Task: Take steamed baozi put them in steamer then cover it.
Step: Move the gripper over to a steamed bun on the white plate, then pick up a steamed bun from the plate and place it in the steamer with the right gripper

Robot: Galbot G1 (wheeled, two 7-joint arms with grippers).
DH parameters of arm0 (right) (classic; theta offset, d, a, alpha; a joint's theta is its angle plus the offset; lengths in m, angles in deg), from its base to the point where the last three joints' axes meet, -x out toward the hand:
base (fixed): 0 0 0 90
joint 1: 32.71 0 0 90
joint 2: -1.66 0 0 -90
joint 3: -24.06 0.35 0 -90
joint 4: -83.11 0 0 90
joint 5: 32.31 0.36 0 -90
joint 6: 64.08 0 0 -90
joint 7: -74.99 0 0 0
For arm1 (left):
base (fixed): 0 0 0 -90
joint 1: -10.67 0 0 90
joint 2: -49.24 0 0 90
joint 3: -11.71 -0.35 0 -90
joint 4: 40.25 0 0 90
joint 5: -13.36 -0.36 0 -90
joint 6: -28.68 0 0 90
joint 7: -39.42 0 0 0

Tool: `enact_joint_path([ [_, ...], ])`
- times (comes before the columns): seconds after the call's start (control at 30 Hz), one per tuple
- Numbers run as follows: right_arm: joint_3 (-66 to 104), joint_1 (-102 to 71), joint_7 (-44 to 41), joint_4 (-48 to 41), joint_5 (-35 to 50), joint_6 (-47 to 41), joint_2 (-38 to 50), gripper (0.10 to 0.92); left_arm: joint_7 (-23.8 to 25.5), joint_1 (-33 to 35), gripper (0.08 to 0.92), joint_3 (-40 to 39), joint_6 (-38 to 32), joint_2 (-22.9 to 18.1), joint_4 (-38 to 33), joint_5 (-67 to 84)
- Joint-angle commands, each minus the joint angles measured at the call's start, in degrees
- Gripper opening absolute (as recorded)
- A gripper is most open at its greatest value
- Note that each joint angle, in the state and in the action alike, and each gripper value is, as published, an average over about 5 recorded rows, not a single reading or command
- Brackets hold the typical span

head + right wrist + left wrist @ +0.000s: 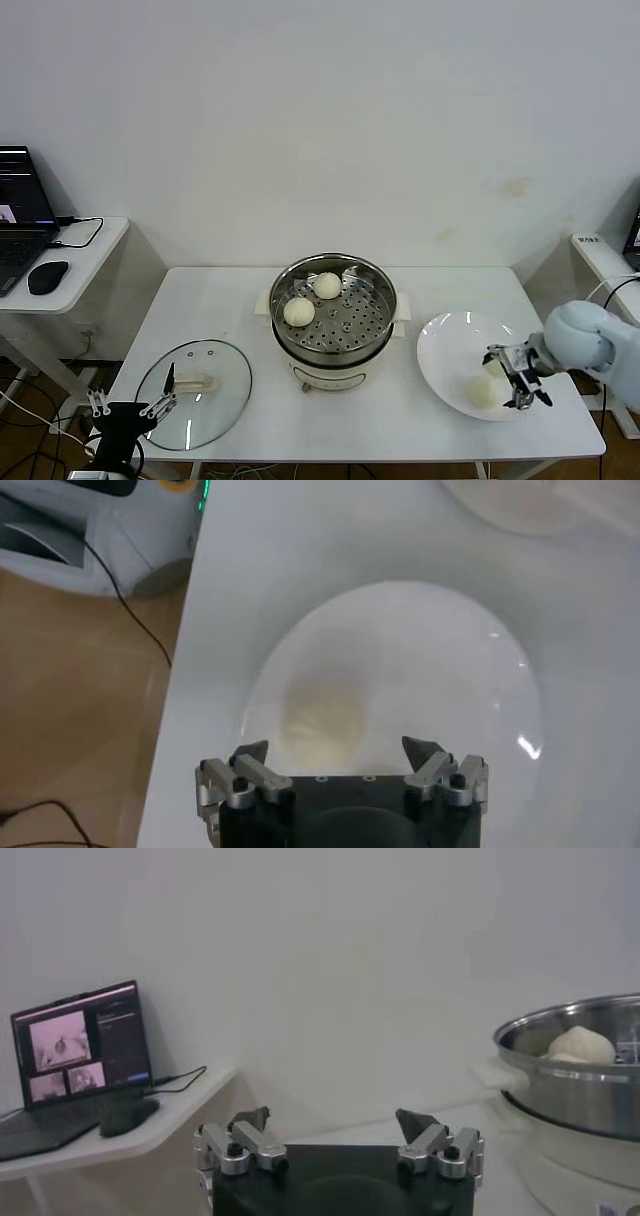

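The steamer (pixel 333 330) stands mid-table with two baozi (pixel 299 311) on its perforated tray. It also shows in the left wrist view (pixel 580 1078) with one baozi (pixel 578 1043) inside. Another baozi (pixel 483 390) lies on the white plate (pixel 445 350) at the right. My right gripper (pixel 522 390) hovers open just above that baozi; in the right wrist view the gripper (pixel 338 748) is open with the baozi (pixel 322 718) ahead of its jaws. The glass cover (pixel 195 393) lies flat at the front left. My left gripper (pixel 130 405) is open beside it, raised at the table's front edge.
A side table on the left holds a laptop (pixel 20 215) and a mouse (pixel 47 277); the laptop also shows in the left wrist view (pixel 85 1043). Another small table (pixel 600 250) stands at the far right. The plate lies near the table's right front corner.
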Motion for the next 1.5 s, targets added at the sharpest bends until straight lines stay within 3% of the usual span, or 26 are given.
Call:
enact_joint_path([
  [0.03, 7.0, -10.1, 1.7, -3.0, -3.3, 0.4, -3.3, 0.823, 0.0, 0.0, 0.823, 0.1, 0.0, -0.1, 0.3, -0.1],
  [0.53, 7.7, -9.9, 1.8, -7.2, -3.6, -0.7, -6.0, 0.818, 0.0, -0.6, 0.823, 0.3, -0.1, -0.1, 1.4, 0.0],
  [1.03, 7.7, -7.5, 0.2, -8.4, -0.9, -1.7, -6.5, 0.644, 0.0, -0.7, 0.823, 0.5, -0.1, 0.0, 1.2, 0.1],
  [1.5, -3.2, 19.6, -3.2, -5.7, 11.4, -3.3, -4.1, 0.631, 0.0, -1.6, 0.823, 0.3, 0.0, 0.7, 1.0, 0.6],
])
